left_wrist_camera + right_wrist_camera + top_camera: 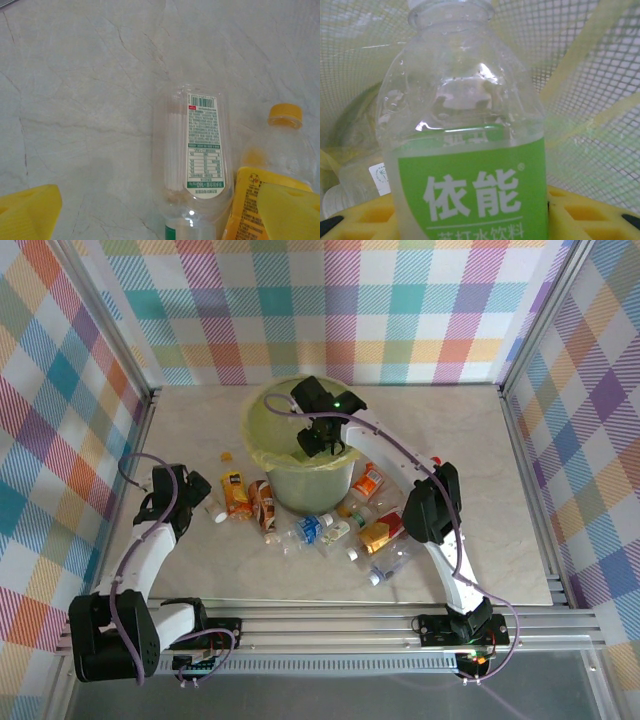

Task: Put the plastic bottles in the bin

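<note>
Upper centre, right gripper (318,440) straddles a green-labelled bottle (470,150) over the bin (310,485); whether clamped, I cannot tell. Light, slick, crushable: pinch mid-label. Left gripper (160,215) gapes.

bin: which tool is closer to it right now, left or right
Right. The right tool is over the mouth of the bin, opening around a green-labelled bottle; the left tool is low over the table left of the bin, above a clear bottle.
</note>
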Available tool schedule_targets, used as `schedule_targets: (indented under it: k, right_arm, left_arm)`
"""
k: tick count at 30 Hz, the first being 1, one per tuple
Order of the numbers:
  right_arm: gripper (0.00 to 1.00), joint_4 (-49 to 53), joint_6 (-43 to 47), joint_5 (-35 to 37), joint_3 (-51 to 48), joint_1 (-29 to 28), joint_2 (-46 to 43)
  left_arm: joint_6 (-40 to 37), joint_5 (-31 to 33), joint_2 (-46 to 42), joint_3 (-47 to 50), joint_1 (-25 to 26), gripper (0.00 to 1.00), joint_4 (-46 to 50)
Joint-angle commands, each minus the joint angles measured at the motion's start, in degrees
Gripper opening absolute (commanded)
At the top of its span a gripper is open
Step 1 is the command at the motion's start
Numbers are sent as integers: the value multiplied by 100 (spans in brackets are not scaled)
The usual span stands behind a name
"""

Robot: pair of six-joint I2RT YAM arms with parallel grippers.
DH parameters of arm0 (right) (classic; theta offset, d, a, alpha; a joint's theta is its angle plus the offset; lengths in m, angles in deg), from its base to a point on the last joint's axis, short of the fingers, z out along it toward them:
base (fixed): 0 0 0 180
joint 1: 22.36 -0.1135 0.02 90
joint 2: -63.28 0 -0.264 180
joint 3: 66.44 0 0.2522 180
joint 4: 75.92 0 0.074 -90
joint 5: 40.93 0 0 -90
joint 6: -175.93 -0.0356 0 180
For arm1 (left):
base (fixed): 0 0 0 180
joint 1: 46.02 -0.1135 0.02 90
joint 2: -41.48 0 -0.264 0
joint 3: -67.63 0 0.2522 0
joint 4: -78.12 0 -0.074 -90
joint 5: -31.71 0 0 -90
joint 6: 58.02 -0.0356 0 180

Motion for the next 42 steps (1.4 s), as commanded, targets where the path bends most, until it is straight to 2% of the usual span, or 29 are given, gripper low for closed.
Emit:
schedule_targets:
  k: [1,3,17,25,34,40,42]
  right_arm:
    - [56,3,29,26,278,-43,80]
    - [59,12,43,25,309,-39,65]
    - [99,74,78,56,415,-44,-558]
    - [100,84,-3,275,304,-45,-1038]
    - [100,-270,-96,543,-404,-44,-1651]
    - [100,-609,-198,596,-921,-44,-2056]
    - [100,-700,-234,588,-1072,-45,-2173]
  left_arm:
    - [26,-123,129,-52,-91,100,-150]
    - [24,-193,229,-89,-109,100,-184]
    - [17,-700,1051,-492,-269,100,-592]
    - [48,-795,1773,-829,-302,100,-708]
    - [132,-781,2533,-1023,-305,100,-817]
    - [256,-944,2786,-1022,-307,90,-996]
    - [264,-967,2765,-1021,-306,84,-1007]
